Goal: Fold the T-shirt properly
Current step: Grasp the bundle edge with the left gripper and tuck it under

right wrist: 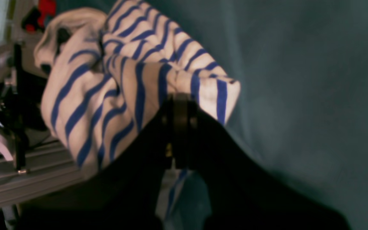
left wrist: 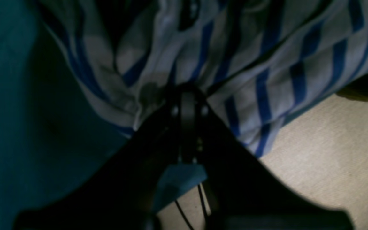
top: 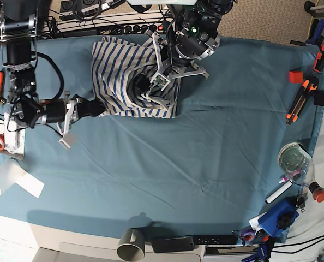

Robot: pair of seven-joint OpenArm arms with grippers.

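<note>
Clearly both the left end effector (left wrist: 188, 92) and right end effector (right wrist: 180, 99) pinch the T-shirt (top: 118, 82)

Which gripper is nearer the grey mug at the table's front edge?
Right. The right gripper pinches the T-shirt at its left edge, nearer the grey mug; the left gripper grips farther back.

Both wrist views are dim, soft and slightly blurred, each dark hand nearly a silhouette. The base view is bright, evenly lit and sharp, with faint shadows.
</note>
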